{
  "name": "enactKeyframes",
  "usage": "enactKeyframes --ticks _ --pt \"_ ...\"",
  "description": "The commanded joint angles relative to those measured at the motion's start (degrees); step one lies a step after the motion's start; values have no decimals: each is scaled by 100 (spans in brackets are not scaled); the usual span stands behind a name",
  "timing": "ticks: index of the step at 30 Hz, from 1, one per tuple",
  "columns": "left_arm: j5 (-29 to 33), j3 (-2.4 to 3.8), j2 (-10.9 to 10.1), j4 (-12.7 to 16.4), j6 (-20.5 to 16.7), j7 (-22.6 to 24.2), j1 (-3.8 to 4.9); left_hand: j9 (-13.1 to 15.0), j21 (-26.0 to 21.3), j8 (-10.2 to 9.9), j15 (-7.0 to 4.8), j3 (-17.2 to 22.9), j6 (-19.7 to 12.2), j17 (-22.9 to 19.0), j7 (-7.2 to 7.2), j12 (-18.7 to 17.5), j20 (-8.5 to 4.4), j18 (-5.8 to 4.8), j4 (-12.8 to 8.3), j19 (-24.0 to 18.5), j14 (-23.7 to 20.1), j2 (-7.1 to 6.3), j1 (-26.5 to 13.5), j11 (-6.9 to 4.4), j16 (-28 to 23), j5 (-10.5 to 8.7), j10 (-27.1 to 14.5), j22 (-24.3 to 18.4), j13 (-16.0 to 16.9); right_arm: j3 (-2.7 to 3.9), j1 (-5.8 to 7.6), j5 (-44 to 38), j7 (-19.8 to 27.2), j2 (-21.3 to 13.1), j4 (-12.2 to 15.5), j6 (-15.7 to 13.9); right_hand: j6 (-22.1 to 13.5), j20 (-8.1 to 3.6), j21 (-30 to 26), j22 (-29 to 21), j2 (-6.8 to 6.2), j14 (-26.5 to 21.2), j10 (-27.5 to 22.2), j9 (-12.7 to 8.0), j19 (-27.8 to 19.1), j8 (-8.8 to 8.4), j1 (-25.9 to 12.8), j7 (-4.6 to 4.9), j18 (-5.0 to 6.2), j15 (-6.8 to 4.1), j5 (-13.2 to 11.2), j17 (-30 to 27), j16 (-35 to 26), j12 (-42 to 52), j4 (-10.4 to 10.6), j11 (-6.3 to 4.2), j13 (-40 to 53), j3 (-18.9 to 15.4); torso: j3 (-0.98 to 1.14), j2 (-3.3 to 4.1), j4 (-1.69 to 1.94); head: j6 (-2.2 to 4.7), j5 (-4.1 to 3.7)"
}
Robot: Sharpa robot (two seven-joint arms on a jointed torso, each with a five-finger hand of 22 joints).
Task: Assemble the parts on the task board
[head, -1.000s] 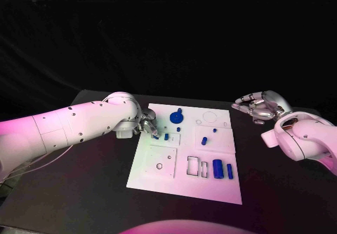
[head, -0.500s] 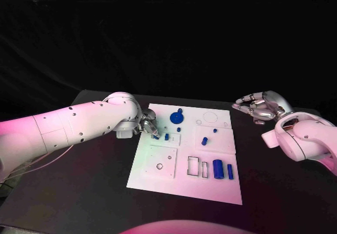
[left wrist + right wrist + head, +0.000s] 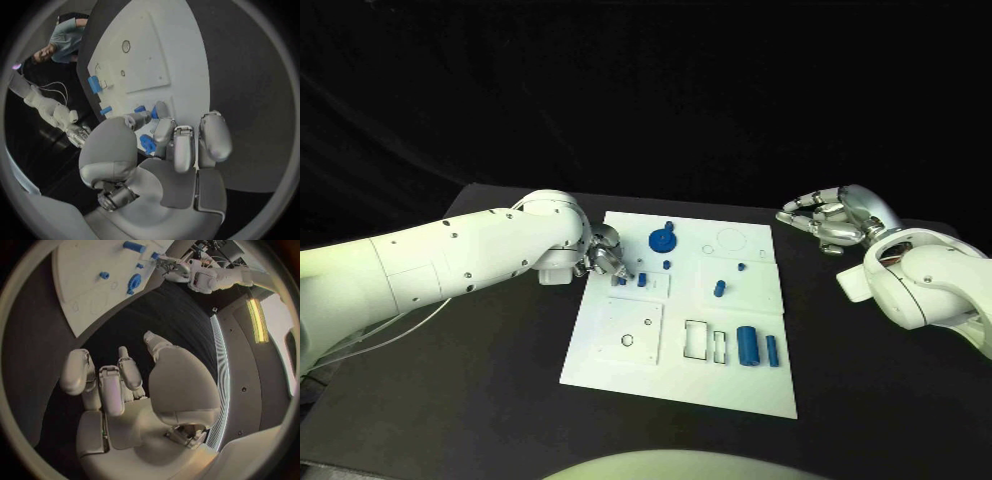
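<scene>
My left hand (image 3: 600, 258) sits at the far-left edge of the task board (image 3: 632, 350), fingers curled down over a small blue part (image 3: 147, 144). In the left wrist view that piece sits between my thumb and the fingers (image 3: 178, 150), so I judge I am pinching it, though how firmly I cannot tell. Just beyond my fingertips a second small blue peg (image 3: 642, 281) stands on the board, and a little farther off lies the round blue gear-like part (image 3: 661, 240).

My right hand (image 3: 829, 222) hangs off the far side of the board, above the black table (image 3: 473, 400), fingers loosely curled with nothing in them.

The part looks like hard moulded plastic: light, stiff, smooth enough to slip or twist between metal fingertips. It is too small for anything but a fingertip pinch, so I would take it across its short sides and keep it upright so its end meets the recess squarely. It should tolerate pressure, but too much squeeze could flick it out sideways.

Further from my left hand, toward the board's near-right corner, two blue cylinders (image 3: 750, 346) lie side by side next to rectangular cutouts (image 3: 698, 340).
</scene>
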Motion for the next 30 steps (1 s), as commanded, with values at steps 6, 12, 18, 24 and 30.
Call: enactKeyframes --ticks 6,12,18,24,30 --pt "-26 -5 24 -19 131 -55 -11 -21 45 -23 -51 -129 4 1467 21 28 -20 -71 61 31 585 2 -25 7 25 -32 49 26 34 0 -3 -58 51 9 -1 12 -5 -22 -20 -4 38 294 -20 -10 -2 15 7 -28 104 -32 43 226 -35 -25 18 -8 -12 -17 -2 -3 -3 -6 3" --pt "-34 -5 23 -33 131 -54 -11 -26 49 -24 -52 -153 6 1469 21 25 -20 -72 80 34 585 10 -23 6 26 -31 47 34 32 0 -3 -58 52 7 -4 13 -5 -22 -20 -4 38 294 -20 -10 -2 15 7 -28 104 -32 43 226 -35 -25 18 -8 -12 -17 -2 -1 -7 -10 5" --pt "-29 -3 -7 -3 104 -48 -11 -42 49 -29 -54 -249 6 1471 19 21 -22 -72 121 34 586 -10 -6 5 27 -33 46 35 33 -1 -4 -58 55 7 -6 14 -5 -22 -20 -4 38 294 -20 -10 -2 15 7 -28 104 -32 43 226 -35 -25 18 -8 -12 -17 -5 -4 -5 -7 -4" --pt "11 57 -87 90 -20 -27 -14 -71 14 -36 -53 -584 -8 1414 31 -34 -23 -62 307 16 571 -148 -85 16 6 -42 -2 -22 -49 -1 -10 -51 73 6 -10 4 -7 -23 -33 -12 38 289 -26 -11 -8 17 1 -27 107 -32 57 207 -45 -31 34 -8 -19 -32 -9 2 -10 -6 -20" --pt "33 114 -148 153 -118 -12 -14 -95 12 -29 -61 -939 -19 1419 21 -55 -31 -61 435 20 572 -170 -146 5 8 -36 -18 -19 -73 -1 -15 -47 72 6 -11 7 -11 -23 -53 -26 37 284 -35 -12 -20 18 -7 -26 112 -32 64 187 -54 -41 47 -7 -31 -44 3 -10 -3 7 -45"
